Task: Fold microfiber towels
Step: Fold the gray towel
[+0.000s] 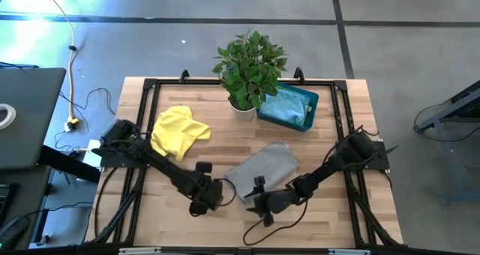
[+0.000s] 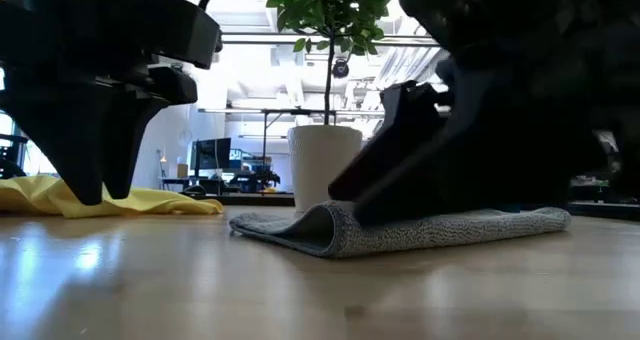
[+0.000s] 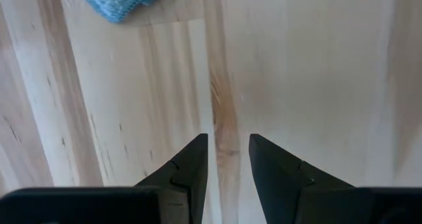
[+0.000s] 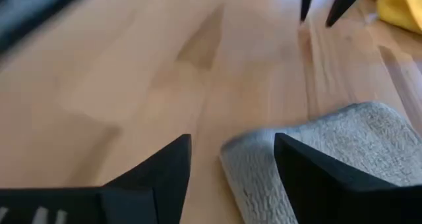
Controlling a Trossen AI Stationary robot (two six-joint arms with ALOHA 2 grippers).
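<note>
A robotics lab or workshop was indicated: a wooden desk [image 1: 315, 210] framed in black metal was set on a grey concrete floor [image 1: 420, 30], cables [image 1: 71, 75] were trailed alongside, and monitors [image 2: 215, 155] were seen beyond.

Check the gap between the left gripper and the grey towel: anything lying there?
Nothing: in the high view only bare tabletop separates the left gripper from the grey towel.
</note>
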